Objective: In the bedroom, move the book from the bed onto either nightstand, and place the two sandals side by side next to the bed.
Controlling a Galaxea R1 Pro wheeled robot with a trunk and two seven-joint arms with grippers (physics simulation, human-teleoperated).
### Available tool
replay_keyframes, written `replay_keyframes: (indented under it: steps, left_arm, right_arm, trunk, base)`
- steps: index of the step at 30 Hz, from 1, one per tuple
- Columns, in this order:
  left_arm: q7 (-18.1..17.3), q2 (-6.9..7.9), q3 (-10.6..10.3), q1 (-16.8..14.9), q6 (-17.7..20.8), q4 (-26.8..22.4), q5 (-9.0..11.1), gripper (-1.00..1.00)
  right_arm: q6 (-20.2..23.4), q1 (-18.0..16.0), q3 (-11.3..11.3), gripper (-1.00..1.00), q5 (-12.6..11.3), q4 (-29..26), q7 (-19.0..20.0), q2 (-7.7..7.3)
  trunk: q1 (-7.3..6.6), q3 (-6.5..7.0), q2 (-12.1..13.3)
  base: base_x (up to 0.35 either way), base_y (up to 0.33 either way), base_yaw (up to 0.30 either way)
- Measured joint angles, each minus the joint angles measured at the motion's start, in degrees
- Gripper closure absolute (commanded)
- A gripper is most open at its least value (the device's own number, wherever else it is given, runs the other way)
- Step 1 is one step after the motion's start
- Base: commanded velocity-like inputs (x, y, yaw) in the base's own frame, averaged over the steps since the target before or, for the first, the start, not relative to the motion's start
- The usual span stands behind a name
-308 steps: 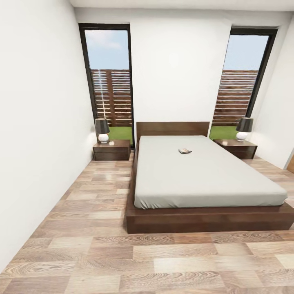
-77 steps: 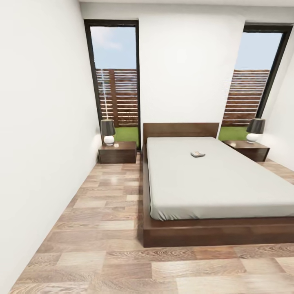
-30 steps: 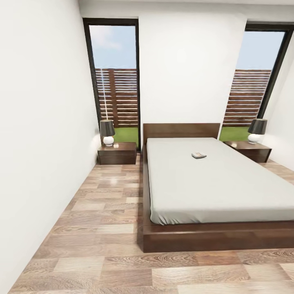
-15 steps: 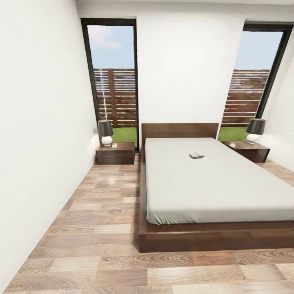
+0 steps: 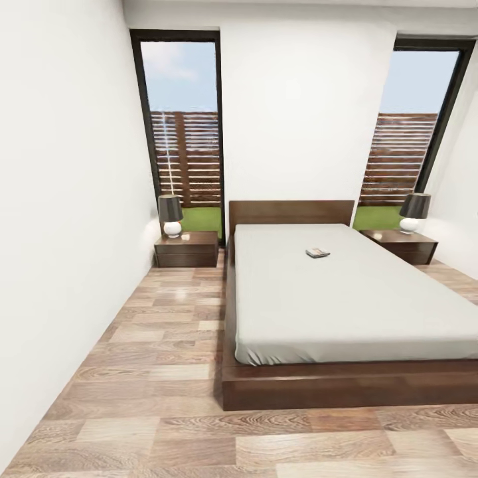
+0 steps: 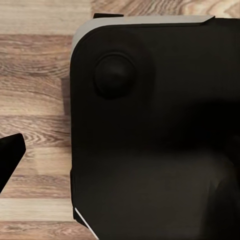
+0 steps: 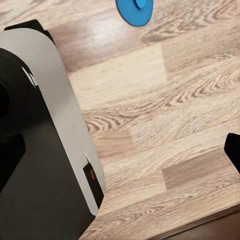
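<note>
white walls close in the bedroom on the left and at the back, with two tall dark-framed windows (image 5: 186, 126) showing a slatted wooden fence and grass. wood-plank floor (image 5: 166, 345) runs open and wide between the left wall and the bed (image 5: 345, 305), and across the bed's foot. the bed's dark frame juts past the off-white mattress along its near edge. the book (image 5: 318, 252) lies flat on the mattress, toward the headboard, well apart from both edges; its lettering is too small to read. a nightstand (image 5: 186, 248) stands just beside each side of the headboard, the other one (image 5: 402, 243) at the right, each bearing a dark-shaded lamp (image 5: 170, 215). part of a blue sandal (image 7: 134, 11) lies on the planks in the right wrist view, near the robot's dark base (image 7: 40, 165). whether either gripper's fingers are released or clenched cannot be told
</note>
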Motion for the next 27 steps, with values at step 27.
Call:
replay_keyframes:
  steps: [27]
  left_arm:
    - [-0.3, -0.35, 0.0, -0.1, 0.3, 0.1, -3.7, -1.0]
  right_arm:
    - [0.0, 0.0, 0.0, -1.0, 0.1, -0.1, 0.6, 0.0]
  trunk:
    - [-0.02, 0.0, 0.0]
  base:
    - [0.041, -0.04, 0.0]
